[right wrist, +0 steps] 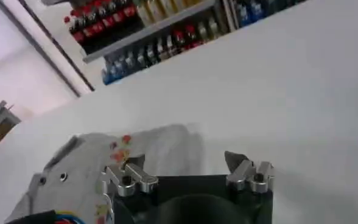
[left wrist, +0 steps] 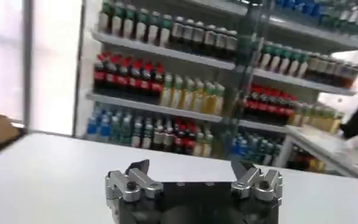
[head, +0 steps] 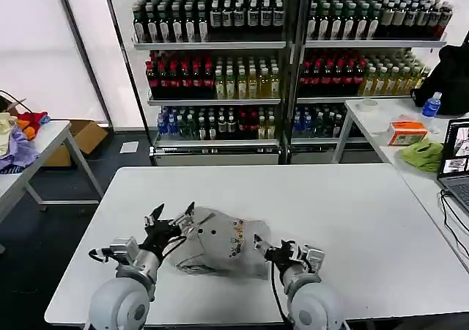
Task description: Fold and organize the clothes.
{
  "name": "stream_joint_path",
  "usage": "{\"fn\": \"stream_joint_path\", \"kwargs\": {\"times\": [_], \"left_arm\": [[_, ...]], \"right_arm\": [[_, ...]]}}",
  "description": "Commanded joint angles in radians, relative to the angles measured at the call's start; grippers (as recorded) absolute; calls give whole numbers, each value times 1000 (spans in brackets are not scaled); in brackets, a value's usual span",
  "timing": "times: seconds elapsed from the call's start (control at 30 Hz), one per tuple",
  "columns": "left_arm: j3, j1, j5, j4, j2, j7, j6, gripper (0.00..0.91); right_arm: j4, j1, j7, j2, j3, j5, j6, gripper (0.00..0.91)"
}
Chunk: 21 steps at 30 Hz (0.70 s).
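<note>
The light grey T-shirt lay folded flat on the white bench, toward its near edge and between the two arms, with its small coloured chest print turned up near the middle of the cloth. In the right wrist view the same T-shirt lay beside that arm's fingers, its print facing the camera.

The left tool hung at the shirt's left edge with its fingers spread wide and nothing between them; from its own camera the left tool stood open above bare bench top. The right tool sat at the shirt's right edge, also open and empty, and its wrist camera showed the right tool with one finger close by the cloth.

Behind the bench stood shelves of bottles.
</note>
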<state>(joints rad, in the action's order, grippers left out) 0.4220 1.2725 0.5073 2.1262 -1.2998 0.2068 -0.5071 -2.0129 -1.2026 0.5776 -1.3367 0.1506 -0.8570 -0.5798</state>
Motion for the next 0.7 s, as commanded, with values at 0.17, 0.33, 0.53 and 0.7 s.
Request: {"fn": "stream_joint_path", "kwargs": {"times": [0.17,0.33,0.53,0.7], "left_arm": [[73,47,-18,8,34,10,-6,907],[61,42,-17,-10,25,9,-7,907],[60,28,-14,-16,17,10,-8,907],[64,31,-14,-20,17,11,-8,907]], "right_arm": [[35,14,33,-35,-60,-32,1,20],[26,12,23,-36,-60,4,2,0],[8,11,8,-4,-54,12,1,0],[24,18,9,22,-38,4,0,0]]}}
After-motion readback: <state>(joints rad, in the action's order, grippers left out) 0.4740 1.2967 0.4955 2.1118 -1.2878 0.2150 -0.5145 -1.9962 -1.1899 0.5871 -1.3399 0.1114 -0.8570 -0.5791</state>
